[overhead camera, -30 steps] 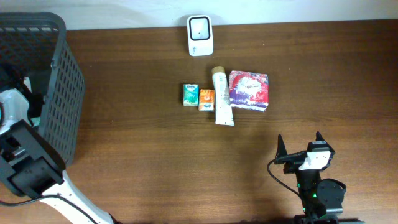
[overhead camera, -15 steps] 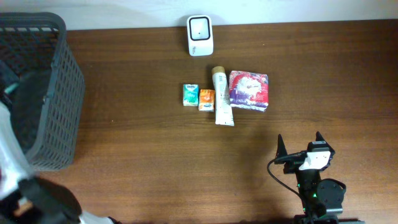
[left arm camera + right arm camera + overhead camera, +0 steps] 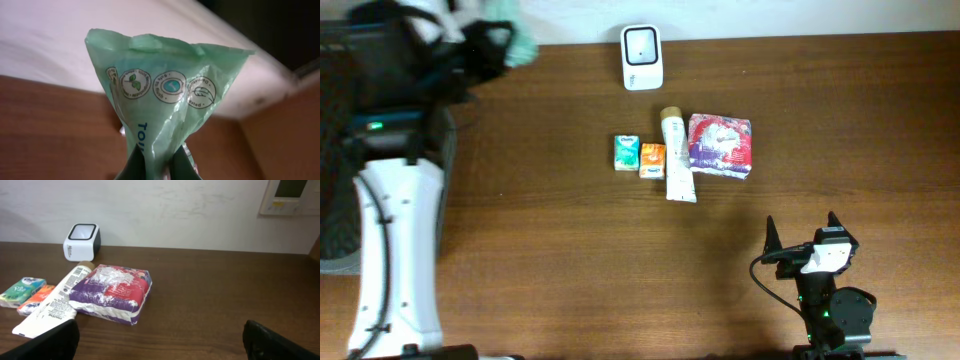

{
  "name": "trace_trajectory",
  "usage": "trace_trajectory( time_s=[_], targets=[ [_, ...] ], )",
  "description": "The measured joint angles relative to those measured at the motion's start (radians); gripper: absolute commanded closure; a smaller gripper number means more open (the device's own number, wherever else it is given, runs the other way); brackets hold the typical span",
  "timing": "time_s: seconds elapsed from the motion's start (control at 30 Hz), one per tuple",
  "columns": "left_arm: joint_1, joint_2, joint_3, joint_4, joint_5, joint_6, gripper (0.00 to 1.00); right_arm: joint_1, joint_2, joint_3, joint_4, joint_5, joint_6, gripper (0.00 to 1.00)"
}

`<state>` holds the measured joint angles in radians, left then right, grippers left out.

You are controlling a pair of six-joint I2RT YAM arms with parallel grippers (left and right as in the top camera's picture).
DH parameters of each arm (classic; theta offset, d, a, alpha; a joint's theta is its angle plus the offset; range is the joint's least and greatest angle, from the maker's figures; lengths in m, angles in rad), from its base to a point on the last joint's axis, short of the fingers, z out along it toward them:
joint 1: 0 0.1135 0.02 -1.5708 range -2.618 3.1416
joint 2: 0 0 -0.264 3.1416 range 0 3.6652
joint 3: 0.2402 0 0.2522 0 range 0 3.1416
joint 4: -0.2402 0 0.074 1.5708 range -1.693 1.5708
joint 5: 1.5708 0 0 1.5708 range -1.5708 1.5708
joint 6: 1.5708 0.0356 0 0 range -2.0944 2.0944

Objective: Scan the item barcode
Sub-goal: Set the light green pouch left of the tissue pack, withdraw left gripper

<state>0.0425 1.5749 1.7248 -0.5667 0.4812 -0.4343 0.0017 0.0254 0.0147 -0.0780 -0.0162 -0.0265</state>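
Left gripper (image 3: 156, 172) pinched shut on green pouch (image 3: 160, 100), held off table well left of scanner (image 3: 642, 57), presumably for laying it on the table; right gripper (image 3: 802, 234) wide open, empty, idle well in front of scanner.

Dark brown wood-grain table (image 3: 570, 260) across nearly the whole overhead frame, finish matte. White wall (image 3: 800, 15) as a thin strip along the top edge, meeting the table's far edge. In the right wrist view, same wall off-white, plain, faintly scuffed; pale wall panel (image 3: 290, 197) with dark screen in the upper right corner. Lighting soft and even, shadows faint. Dark area at upper right of left wrist view, not identifiable.
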Motion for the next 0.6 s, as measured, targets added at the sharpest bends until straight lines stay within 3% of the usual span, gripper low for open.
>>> trace_trajectory(
  time_s=[0.1,0.2,0.4,0.6],
  targets=[
    [-0.171,0.039,0.003,-0.181,-0.271,0.043,1.0,0.0,0.0,0.0,0.0,0.0,0.001,0.01],
    [-0.254,0.134,0.003,-0.274,-0.426,0.053,1.0,0.0,0.0,0.0,0.0,0.0,0.0,0.02],
    [-0.335,0.359,0.003,-0.38,-0.509,0.058,1.0,0.0,0.0,0.0,0.0,0.0,0.0,0.01],
    [-0.377,0.485,0.003,-0.396,-0.516,0.061,0.93,0.0,0.0,0.0,0.0,0.0,0.0,0.01]
  ],
)
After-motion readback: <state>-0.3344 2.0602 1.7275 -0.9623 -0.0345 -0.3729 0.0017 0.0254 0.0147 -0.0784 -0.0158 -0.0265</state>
